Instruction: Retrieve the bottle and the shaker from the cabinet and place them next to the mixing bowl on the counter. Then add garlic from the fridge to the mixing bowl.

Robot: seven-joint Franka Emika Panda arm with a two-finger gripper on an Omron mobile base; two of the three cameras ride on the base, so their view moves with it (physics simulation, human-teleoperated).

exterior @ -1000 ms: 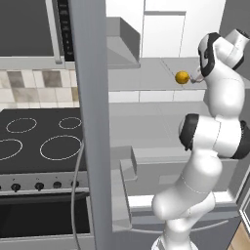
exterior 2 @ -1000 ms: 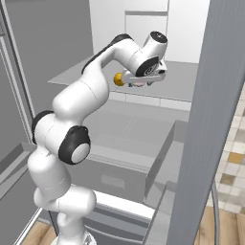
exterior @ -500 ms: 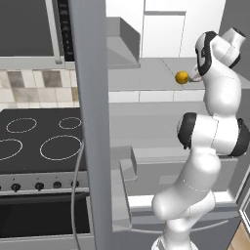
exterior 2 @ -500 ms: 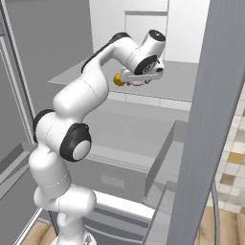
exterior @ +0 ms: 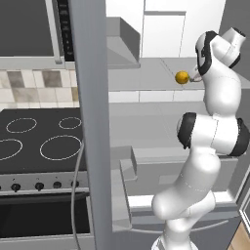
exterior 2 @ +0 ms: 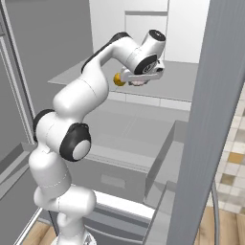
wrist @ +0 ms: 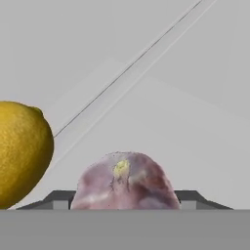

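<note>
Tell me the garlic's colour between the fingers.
Whitish, mottled purple-pink, with a yellowish tip; the garlic shows best in the hand view.

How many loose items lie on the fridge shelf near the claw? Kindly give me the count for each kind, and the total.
Garlic: 1
Round orange-yellow fruit: 1
Total: 2

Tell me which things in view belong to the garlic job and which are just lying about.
Job: the garlic between the pincer tips; the fridge shelf it sits on.
Lying about: the yellow fruit beside the garlic; the black cooktop.
</note>
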